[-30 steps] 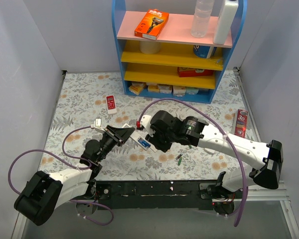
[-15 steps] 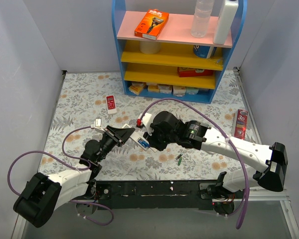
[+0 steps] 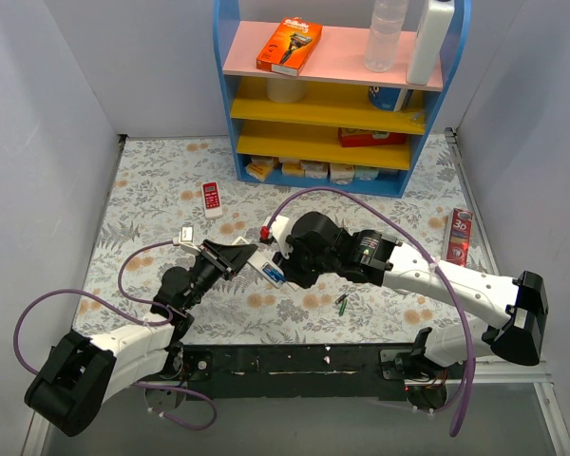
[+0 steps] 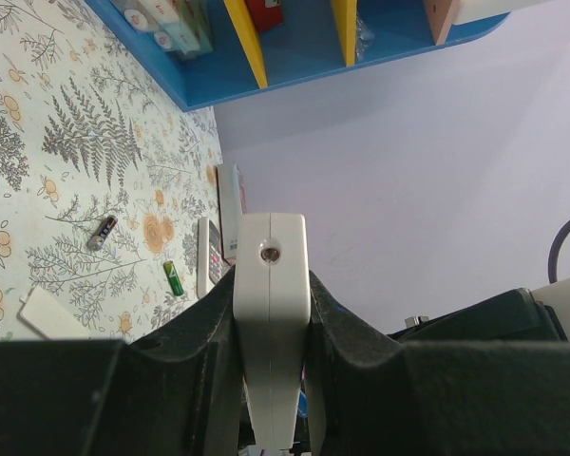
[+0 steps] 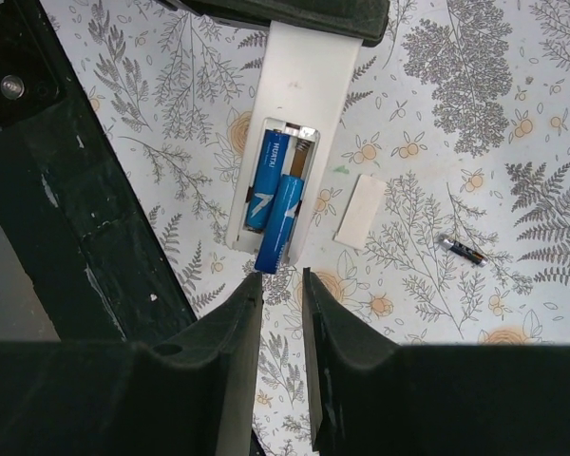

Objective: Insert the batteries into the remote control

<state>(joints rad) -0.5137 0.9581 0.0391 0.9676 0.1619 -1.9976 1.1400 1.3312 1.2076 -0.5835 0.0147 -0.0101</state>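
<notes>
Left claw [image 4: 271, 294] clamps remote control [image 5: 313, 85]. Two blue batteries [image 5: 277, 223] inside, one tilted out. Right claw [image 5: 281, 285] narrowly parted, just beside it.

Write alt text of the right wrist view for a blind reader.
A white remote, back up, bay open, holds one blue battery seated and a second battery askew, its end poking past the edge. The right gripper, narrowly parted, sits just below it; a white cover and a dark battery lie on the table.

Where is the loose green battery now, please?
In the top view, the green battery lies on the table right of centre, just nearside of the right arm, beside a dark battery.
</notes>
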